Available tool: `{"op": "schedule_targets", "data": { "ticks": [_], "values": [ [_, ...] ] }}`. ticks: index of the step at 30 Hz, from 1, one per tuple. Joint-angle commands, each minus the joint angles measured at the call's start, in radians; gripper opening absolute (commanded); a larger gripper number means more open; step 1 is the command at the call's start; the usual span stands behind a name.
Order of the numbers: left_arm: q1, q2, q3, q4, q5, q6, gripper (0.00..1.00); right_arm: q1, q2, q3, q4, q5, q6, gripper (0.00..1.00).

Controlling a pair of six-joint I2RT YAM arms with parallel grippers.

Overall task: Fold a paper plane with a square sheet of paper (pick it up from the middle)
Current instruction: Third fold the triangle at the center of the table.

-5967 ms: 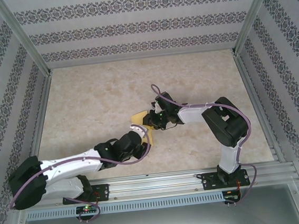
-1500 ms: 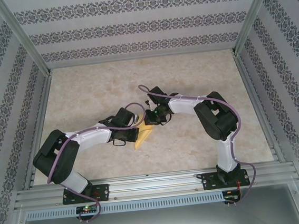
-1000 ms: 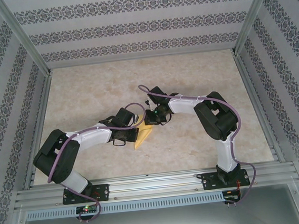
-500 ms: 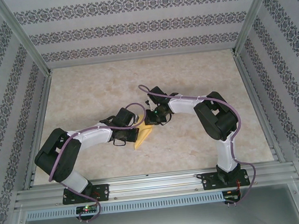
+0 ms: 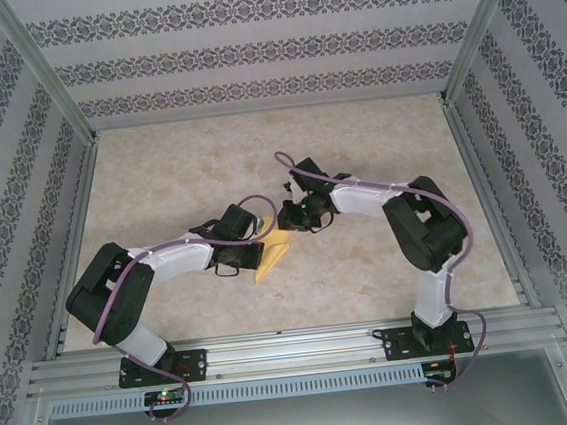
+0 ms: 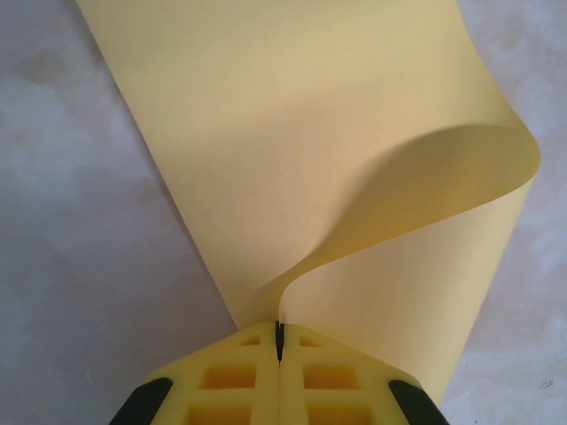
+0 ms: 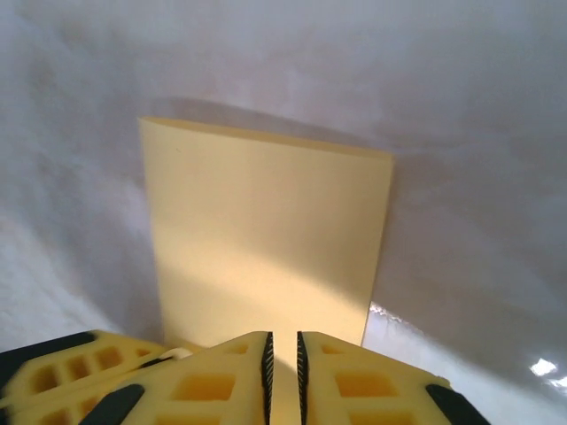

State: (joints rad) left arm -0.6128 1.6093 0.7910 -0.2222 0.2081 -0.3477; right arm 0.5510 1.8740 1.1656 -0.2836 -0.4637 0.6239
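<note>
Paper mid-fold: the square sheet of paper lies on the table front of centre, between the two wrists, and reads from above as a doubled-over narrow slab. Left gripper is clamped tight on the sheet's near edge. The left wrist view shows the upper layer rising from the pinch and curling into a soft loop on the right, with no sharp crease there. Right gripper has its jaws a narrow slit apart, tips at the near edge of a flat yellow panel. That gap looks too wide to be a pinch on thin paper. Step in hand, my guess: setting the fold line. To do it well, the left should hold the edges pinned and aligned while the right closes and presses down on the rounded loop, sweeping from the pinned end outward so the layer doesn't skew. Go low and slow, since a thin sheet likely slides on this smooth top. Risk: letting go on the left too early would let the loop spring open.
</note>
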Motion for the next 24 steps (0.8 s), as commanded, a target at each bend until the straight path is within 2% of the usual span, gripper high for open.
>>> {"op": "schedule_targets", "data": {
  "ticks": [1, 8, 13, 17, 19, 24],
  "values": [
    [0.013, 0.018, -0.010, 0.015, 0.016, -0.011, 0.00, -0.017, -0.139, -0.073, 0.107, -0.007, 0.060, 0.19],
    [0.013, 0.044, -0.016, 0.069, 0.062, -0.032, 0.00, 0.026, -0.319, -0.364, 0.387, 0.011, 0.251, 0.14],
    [0.013, 0.053, -0.027, 0.082, 0.053, -0.036, 0.00, 0.130, -0.387, -0.529, 0.551, 0.075, 0.371, 0.08],
    [0.015, 0.064, -0.028, 0.089, 0.057, -0.031, 0.00, 0.227, -0.370, -0.573, 0.607, 0.130, 0.437, 0.03],
    [0.013, 0.067, -0.028, 0.091, 0.057, -0.031, 0.00, 0.271, -0.338, -0.599, 0.709, 0.141, 0.479, 0.02],
    [0.015, 0.062, -0.032, 0.086, 0.043, -0.031, 0.00, 0.306, -0.252, -0.576, 0.747, 0.144, 0.516, 0.00]
  ]
}}
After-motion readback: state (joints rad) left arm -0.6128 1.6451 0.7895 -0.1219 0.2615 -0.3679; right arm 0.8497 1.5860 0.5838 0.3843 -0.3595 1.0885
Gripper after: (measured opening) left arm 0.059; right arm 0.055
